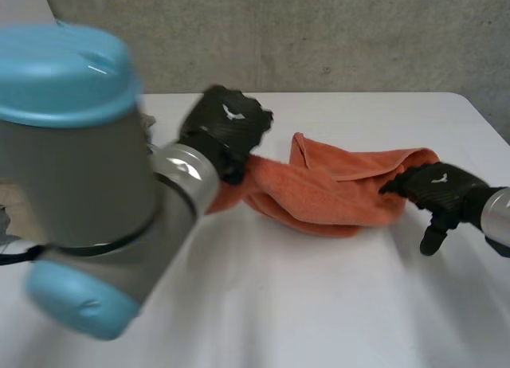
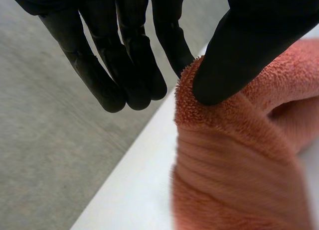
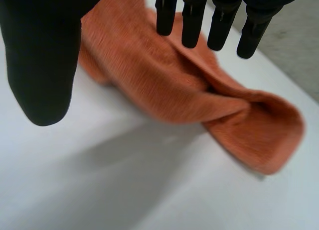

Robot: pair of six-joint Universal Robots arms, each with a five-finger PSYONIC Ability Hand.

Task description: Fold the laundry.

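Orange terry towel [image 1: 335, 193] lies bunched into a long roll across the far middle of the white table [image 1: 279, 304] in the head view, its left end raised in the left hand [image 1: 227, 129], its right end at the right hand [image 1: 438, 189]. Left wrist view: the thumb [image 2: 249, 46] pinches the towel's looped edge against one finger, the other fingers [image 2: 124, 65] straight beside it. Right wrist view: the right hand hovers released, straight fingers [image 3: 193, 21] over the folds, gripping nothing. Soft, light and limp, the cloth will likely sag wherever unsupported; corners or a hemmed edge look the best hold, drawn taut between both hands.
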